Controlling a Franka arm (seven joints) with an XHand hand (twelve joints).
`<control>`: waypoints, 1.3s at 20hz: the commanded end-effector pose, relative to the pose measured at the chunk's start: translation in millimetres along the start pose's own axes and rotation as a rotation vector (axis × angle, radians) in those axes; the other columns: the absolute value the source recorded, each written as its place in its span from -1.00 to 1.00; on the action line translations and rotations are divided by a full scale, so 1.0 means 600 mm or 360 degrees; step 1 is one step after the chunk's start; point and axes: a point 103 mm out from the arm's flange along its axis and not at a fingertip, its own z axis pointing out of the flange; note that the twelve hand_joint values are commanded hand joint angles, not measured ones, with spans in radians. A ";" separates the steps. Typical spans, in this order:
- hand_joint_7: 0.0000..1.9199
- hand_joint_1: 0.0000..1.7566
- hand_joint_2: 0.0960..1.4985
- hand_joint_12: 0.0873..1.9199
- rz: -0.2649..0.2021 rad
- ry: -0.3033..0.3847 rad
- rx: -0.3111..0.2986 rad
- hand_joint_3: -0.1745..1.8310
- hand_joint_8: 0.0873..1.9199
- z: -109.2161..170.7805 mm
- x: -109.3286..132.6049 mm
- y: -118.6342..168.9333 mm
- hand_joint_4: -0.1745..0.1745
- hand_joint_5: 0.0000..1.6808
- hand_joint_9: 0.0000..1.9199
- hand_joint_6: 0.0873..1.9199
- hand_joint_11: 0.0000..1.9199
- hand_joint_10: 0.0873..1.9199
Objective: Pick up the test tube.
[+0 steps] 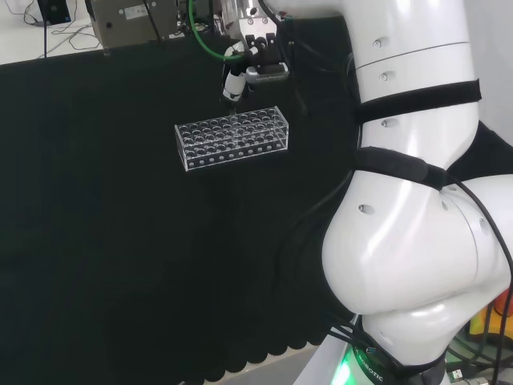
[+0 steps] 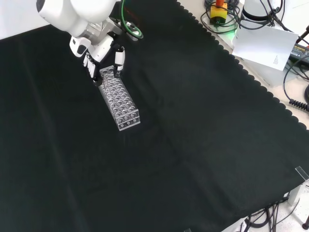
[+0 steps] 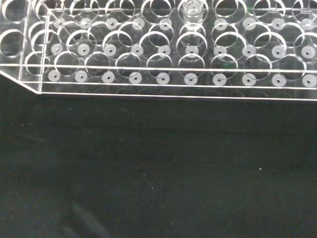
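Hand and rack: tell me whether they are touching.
Cannot tell. In the front view the hand overlaps the far end of the clear rack; in the head view its fingertips hang just above the rack's far edge. Neither shows a contact or gap plainly.

We see the test tube (image 3: pixel 192 11) in the wrist view as a clear glass tube standing upright in a hole of the clear rack (image 3: pixel 163 64), its round open mouth just above the rack's top plate. The rack lies flat on the black cloth (image 3: pixel 158 168); in the front view we can just make the tube out.
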 end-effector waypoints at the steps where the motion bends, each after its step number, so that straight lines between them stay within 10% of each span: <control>1: -0.36 0.09 0.38 0.54 -0.0011 0.0032 -0.0013 -1.00 -0.08 0.011 0.016 0.006 -0.88 -0.56 -0.44 -0.39 -0.70 -0.17; 12: -0.11 0.22 0.38 0.43 0.0030 0.0040 -0.0188 -1.00 -0.14 0.016 0.030 0.016 -1.00 -0.34 -0.18 -0.26 -0.49 -0.28; 18: 0.28 0.37 0.40 0.25 0.0075 0.0078 -0.0403 -0.96 -0.31 0.016 0.038 0.017 -1.00 0.23 0.29 -0.30 -0.12 -0.46; 26: 0.30 0.62 0.34 -0.19 0.0080 0.0091 -0.0551 -0.93 -0.14 0.006 0.050 0.012 -1.00 0.46 0.36 -0.76 0.38 -0.55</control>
